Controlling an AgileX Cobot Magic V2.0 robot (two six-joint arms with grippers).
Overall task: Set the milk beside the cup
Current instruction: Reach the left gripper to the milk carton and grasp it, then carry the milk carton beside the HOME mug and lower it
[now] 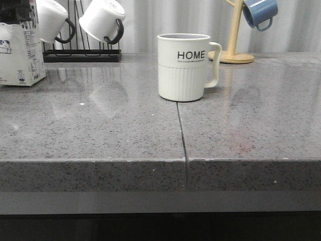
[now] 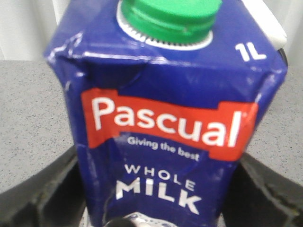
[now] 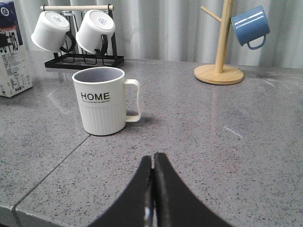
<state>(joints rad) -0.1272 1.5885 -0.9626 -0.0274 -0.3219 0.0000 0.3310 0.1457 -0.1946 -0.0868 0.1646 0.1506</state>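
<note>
Milk (image 2: 165,123) sits between the left gripper's (image 2: 156,198) fingers, apparently pinched for carrying, well left of the cup (image 1: 183,67); right gripper (image 3: 152,189) pressed together, idle.

My front view cuts the milk (image 1: 20,52) off at its left edge. I can't tell whether the left gripper's fingers (image 2: 40,198) touch it.

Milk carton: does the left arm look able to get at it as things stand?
Probably yes: the Pascual whole milk carton already sits between the left pincer fingers, nothing in between, though contact isn't clear.
</note>
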